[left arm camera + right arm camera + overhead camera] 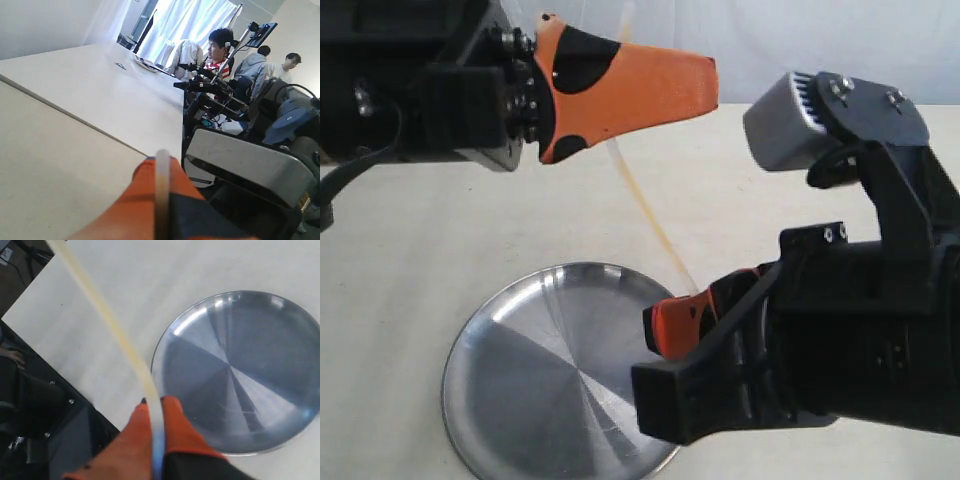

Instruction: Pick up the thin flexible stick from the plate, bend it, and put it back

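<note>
Cream stick (650, 215), exterior view: it hangs in the air with a slight bow, running from the right claw (665, 325) up to the left claw (700, 80) and a little past it. The plate (520, 400) lies below the right claw, with nothing on it. The left arm is raised, its fingers level and aimed toward the right arm. The right arm sits low, its claw reaching over the plate's rim.

Left wrist view: the left claw (161, 164) is pressed together on the stick (162, 200), which lies in the seam between the orange fingers. The table (75, 150) is well below.

Right wrist view: the right claw (155, 407) pinches the stick (100, 305) at its tips. The plate (250, 340) is beneath and to one side of the claw.

Risks, as judged:
- **Breakage:** bringing the claws together too far or too fast could snap the stick.
- **Slipping:** both pinches are narrow, so bending load could pull the stick out of a seam.
- **Missed return:** much of the stick hangs over bare table, so an early release could drop it off the plate.
</note>
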Action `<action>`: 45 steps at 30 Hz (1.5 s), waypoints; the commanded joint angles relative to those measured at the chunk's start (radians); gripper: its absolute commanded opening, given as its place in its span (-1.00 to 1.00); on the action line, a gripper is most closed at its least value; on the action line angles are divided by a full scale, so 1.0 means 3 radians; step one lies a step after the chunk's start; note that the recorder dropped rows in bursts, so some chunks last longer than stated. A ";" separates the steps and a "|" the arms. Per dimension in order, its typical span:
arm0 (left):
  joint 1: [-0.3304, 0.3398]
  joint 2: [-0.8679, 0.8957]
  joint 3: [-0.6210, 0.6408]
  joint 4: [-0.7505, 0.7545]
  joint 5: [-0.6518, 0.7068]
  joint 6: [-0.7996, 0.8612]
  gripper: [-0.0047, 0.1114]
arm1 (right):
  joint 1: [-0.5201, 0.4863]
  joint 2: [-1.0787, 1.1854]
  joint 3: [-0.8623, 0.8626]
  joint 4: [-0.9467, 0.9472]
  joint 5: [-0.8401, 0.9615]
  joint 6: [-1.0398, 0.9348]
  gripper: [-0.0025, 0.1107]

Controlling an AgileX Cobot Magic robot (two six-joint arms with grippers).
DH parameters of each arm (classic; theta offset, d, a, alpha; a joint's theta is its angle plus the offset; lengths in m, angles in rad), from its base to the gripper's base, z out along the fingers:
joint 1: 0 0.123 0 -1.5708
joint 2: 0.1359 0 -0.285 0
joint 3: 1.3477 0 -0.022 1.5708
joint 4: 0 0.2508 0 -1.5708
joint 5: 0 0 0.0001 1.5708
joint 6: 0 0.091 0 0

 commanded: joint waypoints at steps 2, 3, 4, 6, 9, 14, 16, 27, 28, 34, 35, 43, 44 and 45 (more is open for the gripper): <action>-0.0041 0.0003 -0.0005 0.0333 0.0047 0.0002 -0.92 | -0.0016 -0.0060 -0.0016 -0.0091 -0.0083 -0.0066 -0.88; -0.0041 0.0003 -0.0005 0.0353 0.0047 0.0002 -0.92 | -0.0016 -0.0086 -0.0016 -0.0091 -0.0034 -0.0066 -0.75; -0.0041 0.0003 -0.0005 0.0395 0.0048 -0.0019 -0.92 | -0.0016 -0.0114 -0.0016 -0.0091 0.0053 -0.0066 -0.53; -0.0041 0.0003 -0.0005 0.0475 0.0048 -0.0081 -0.92 | -0.0016 -0.0197 -0.0016 -0.0085 0.0309 -0.0066 -0.09; -0.0041 0.0003 -0.0005 0.0483 0.0048 -0.0097 -0.92 | -0.0016 -0.0293 -0.0016 -0.0023 0.0656 -0.0057 0.03; -0.0041 0.0003 -0.0005 0.0280 0.0082 -0.0081 -0.92 | -0.0016 -0.0312 -0.0016 0.0108 0.0784 -0.0083 0.01; -0.0041 0.0003 -0.0005 0.0200 0.0163 -0.0035 -0.92 | -0.0016 -0.0312 -0.0016 0.0114 0.0688 -0.0089 0.01; -0.0041 0.0003 -0.0005 -0.0420 0.0303 0.0208 -0.92 | -0.0016 -0.0551 -0.0016 -0.0132 0.0456 -0.0131 0.01; -0.0041 0.0003 -0.0005 -0.0420 0.0303 0.0208 -0.92 | -0.0016 -0.0544 -0.0016 -0.0155 0.0328 -0.0131 0.01; -0.0041 0.0003 -0.0005 -0.0473 0.0240 0.0203 -0.92 | -0.0016 -0.0522 -0.0016 -0.0327 0.0367 -0.0131 0.01; -0.0041 0.0003 -0.0005 -0.0500 0.0214 0.0203 -0.92 | -0.0016 -0.0506 -0.0016 -0.0333 0.0420 -0.0131 0.01; -0.0041 0.0003 -0.0005 -0.0600 0.0181 0.0203 -0.92 | -0.0016 -0.0330 -0.0016 -0.0306 0.0249 -0.0131 0.01; -0.0041 0.0003 -0.0005 -0.0609 0.0153 0.0203 -0.92 | -0.0016 -0.0297 -0.0016 -0.0297 0.0263 -0.0131 0.01; -0.0041 0.0003 -0.0005 -0.0621 0.0126 0.0203 -0.92 | -0.0016 -0.0264 -0.0016 -0.0297 0.0281 -0.0131 -0.01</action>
